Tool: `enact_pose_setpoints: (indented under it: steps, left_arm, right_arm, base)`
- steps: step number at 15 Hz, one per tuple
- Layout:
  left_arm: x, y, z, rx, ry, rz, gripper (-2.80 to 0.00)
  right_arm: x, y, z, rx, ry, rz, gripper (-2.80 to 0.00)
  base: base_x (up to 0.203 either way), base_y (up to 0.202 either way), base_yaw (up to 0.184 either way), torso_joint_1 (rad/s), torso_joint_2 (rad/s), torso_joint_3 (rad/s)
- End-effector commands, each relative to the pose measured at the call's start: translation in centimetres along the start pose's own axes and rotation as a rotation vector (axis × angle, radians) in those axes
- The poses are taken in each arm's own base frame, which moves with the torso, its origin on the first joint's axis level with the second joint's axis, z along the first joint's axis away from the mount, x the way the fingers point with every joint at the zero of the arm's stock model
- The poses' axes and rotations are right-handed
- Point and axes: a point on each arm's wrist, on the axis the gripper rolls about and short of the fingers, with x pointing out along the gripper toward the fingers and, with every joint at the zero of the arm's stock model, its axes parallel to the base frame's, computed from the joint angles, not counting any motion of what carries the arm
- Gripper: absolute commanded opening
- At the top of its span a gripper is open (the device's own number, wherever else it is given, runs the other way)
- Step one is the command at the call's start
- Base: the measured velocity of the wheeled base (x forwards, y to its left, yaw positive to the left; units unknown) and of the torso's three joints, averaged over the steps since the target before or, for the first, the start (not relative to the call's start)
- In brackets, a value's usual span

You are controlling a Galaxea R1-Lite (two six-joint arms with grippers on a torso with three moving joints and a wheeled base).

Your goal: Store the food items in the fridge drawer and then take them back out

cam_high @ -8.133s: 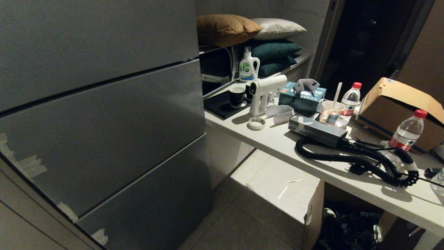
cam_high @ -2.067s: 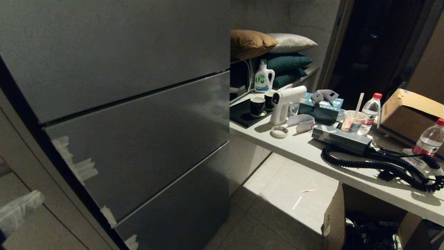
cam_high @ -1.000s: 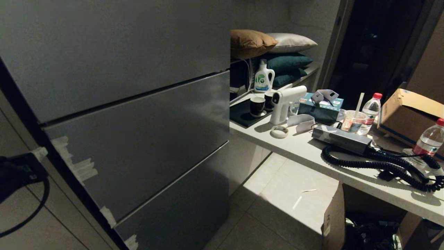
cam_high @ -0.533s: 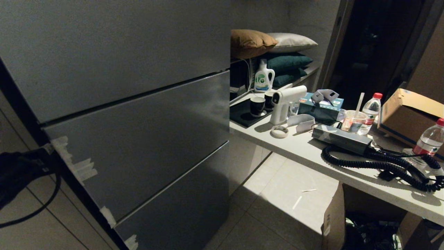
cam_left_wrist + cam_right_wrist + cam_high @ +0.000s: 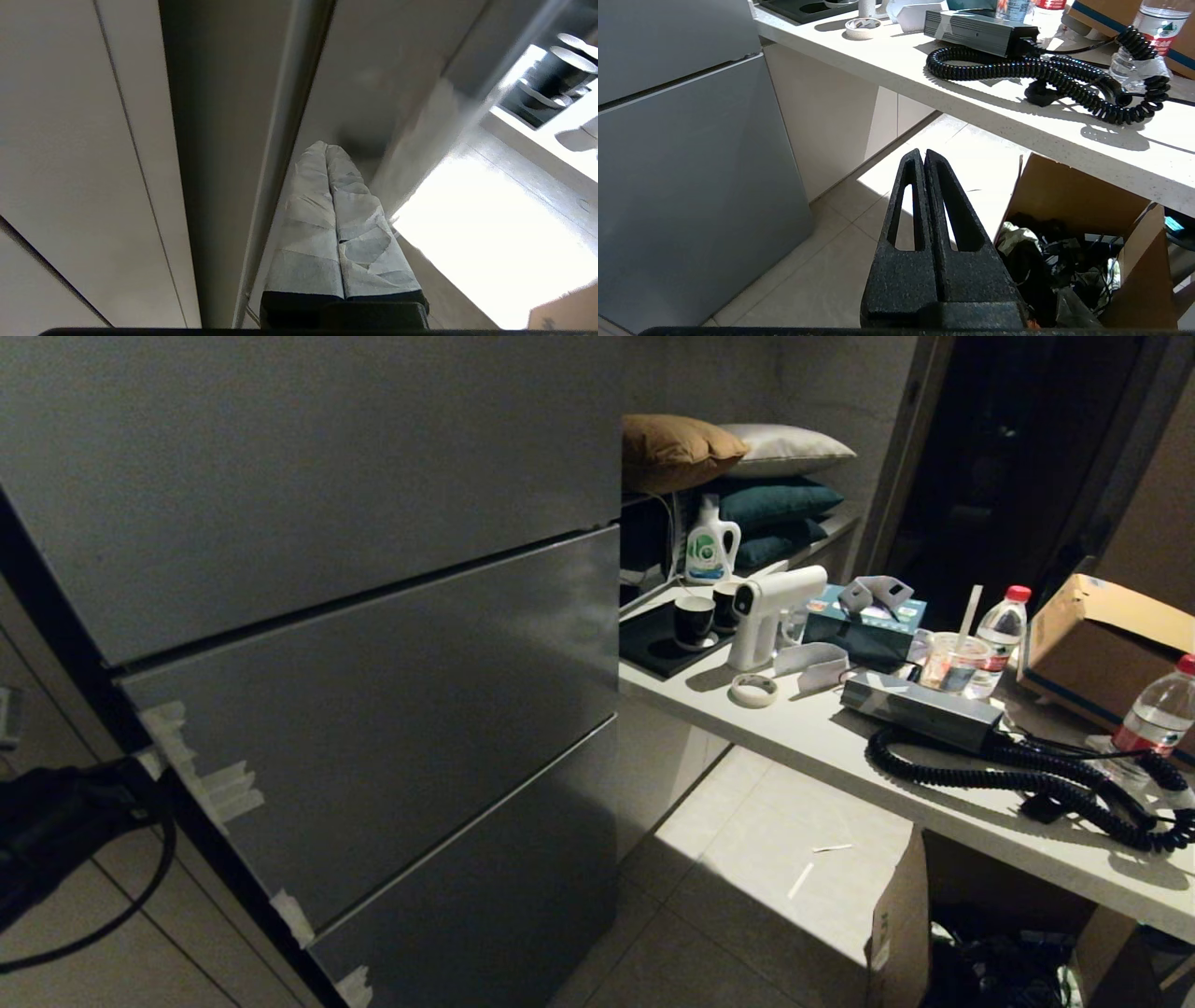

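Note:
The fridge drawer (image 5: 392, 709) is the middle dark grey panel with whitish tape scraps (image 5: 219, 784) along its left edge, and it stands closed. My left gripper (image 5: 140, 767) sits at that left edge, beside the dark gap next to the fridge. Its tape-wrapped fingers are shut and empty. In the left wrist view the left gripper (image 5: 325, 145) lies along the panel's edge strip (image 5: 285, 116). My right gripper (image 5: 923, 151) hangs shut and empty above the floor tiles, out of the head view. The food items are out of view.
A taller grey door panel (image 5: 308, 467) is above the drawer and another grey panel (image 5: 485, 896) below. To the right is a counter (image 5: 822, 737) with a coiled black cable (image 5: 1027, 779), water bottles (image 5: 1153, 714) and a cardboard box (image 5: 1102, 635). An open carton (image 5: 1083, 242) stands under it.
The whole view swung towards the fridge's left side early on. My left arm then came in from the lower left, and its shut fingers moved over to the drawer's taped left edge.

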Motion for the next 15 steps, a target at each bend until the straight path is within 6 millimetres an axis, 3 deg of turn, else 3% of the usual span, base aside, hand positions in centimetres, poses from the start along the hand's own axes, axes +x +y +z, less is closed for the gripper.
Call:
enact_pose_setpoints:
  steps: [1,9,15]
  left_arm:
    - [-0.6,-0.3,-0.3,-0.002,0.012,-0.047,-2.8]
    - [-3.0,-1.3,-1.6,-0.001,0.032,-0.169,-2.8]
    - [-8.4,-4.7,-2.4,0.041,-0.015,-0.408,-2.8]
  right_arm:
    - [0.0,0.0,0.0,0.002,0.0,-0.003,-2.8]
    - [0.0,0.0,0.0,0.002,-0.003,-0.003,-2.8]
    - [0.0,0.0,0.0,0.002,-0.003,-0.003,-2.8]
  base:
    - [0.0,0.0,0.0,0.0,0.0,0.0]
    - [0.0,0.0,0.0,0.0,0.0,0.0]
    - [0.0,0.0,0.0,0.0,0.0,0.0]
